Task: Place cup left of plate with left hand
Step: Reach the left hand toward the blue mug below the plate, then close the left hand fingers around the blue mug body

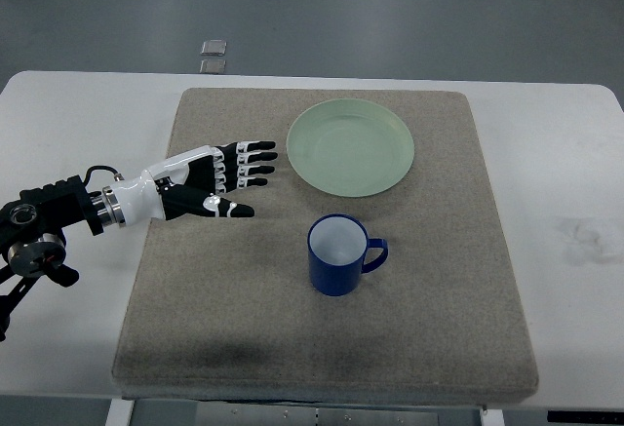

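From where I stand, the left hand [216,180] reaches in from the left over the edge of the mat [429,309], its black-and-white fingers [255,164] stretched out flat and slightly fanned, thumb lying along the lower side, holding nothing. Its long axis points to the right, toward the plate's near rim rather than toward the cup. The cup [337,254] stands upright beyond the fingertips and off to the thumb side, nearer the robot than the hand is, and clearly apart from it; reaching it looks to call for a swing toward the robot as well as an advance. It sits just on the robot's side of the plate [351,146], not touching it, with its handle turned away from the hand, so the plain round wall faces the palm. The right arm is nowhere to be seen, so the left is the only one in play. The cup looks like glossy blue enamel with a pale inside, hard and probably slick; the plate is a smooth, shallow, pale green round; the mat is a coarse grey-brown felt on a white table [575,153].
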